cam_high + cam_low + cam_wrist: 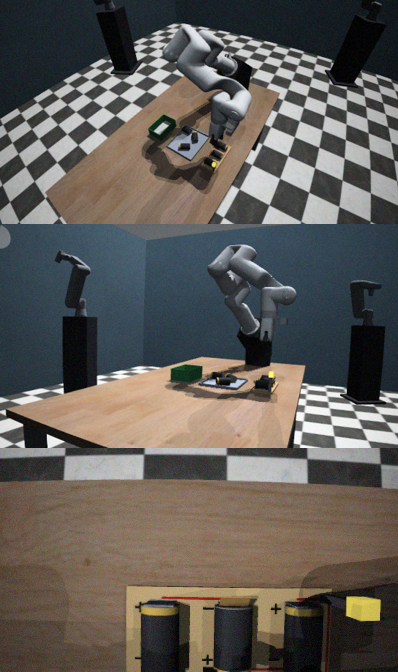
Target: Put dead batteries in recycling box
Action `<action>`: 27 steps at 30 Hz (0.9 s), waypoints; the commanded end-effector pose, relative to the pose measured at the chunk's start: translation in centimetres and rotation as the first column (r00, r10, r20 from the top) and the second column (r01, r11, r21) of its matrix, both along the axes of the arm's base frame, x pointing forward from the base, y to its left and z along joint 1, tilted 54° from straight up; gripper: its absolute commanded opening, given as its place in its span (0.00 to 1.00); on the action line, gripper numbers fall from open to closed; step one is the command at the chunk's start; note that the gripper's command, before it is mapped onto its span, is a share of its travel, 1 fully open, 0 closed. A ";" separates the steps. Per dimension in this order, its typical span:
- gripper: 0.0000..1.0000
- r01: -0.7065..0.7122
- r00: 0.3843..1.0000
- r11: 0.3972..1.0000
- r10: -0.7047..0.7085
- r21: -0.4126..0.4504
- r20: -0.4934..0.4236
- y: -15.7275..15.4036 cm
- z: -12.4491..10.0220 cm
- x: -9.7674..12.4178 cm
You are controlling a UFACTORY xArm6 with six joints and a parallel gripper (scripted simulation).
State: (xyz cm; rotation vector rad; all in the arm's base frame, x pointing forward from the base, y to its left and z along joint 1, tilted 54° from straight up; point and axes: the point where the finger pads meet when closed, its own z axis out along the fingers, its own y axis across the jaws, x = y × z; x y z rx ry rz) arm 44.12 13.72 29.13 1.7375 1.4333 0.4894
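To your left in the top view, the green recycling box stands upright beside the tray, which carries three batteries. Your gripper hovers near the holder, fingers half open, gripping nothing. Three batteries lie in that holder, beside the yellow bulb.

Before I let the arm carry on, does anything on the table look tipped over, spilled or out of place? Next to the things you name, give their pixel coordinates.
Nothing stands out. The green box (149,131) (186,374) stands upright, three batteries lie loose but within the tray (178,154) (205,384), and three sit side by side in the holder (227,151) (133,623). The middle one faces opposite its neighbors, matching the marks.
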 end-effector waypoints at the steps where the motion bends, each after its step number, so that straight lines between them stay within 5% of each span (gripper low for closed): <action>1: 0.51 -0.001 1.000 1.000 0.001 0.002 0.002 0.1 0.1 -0.1; 27: 0.51 -0.001 1.000 1.000 0.001 0.002 0.002 -0.4 -0.7 1.0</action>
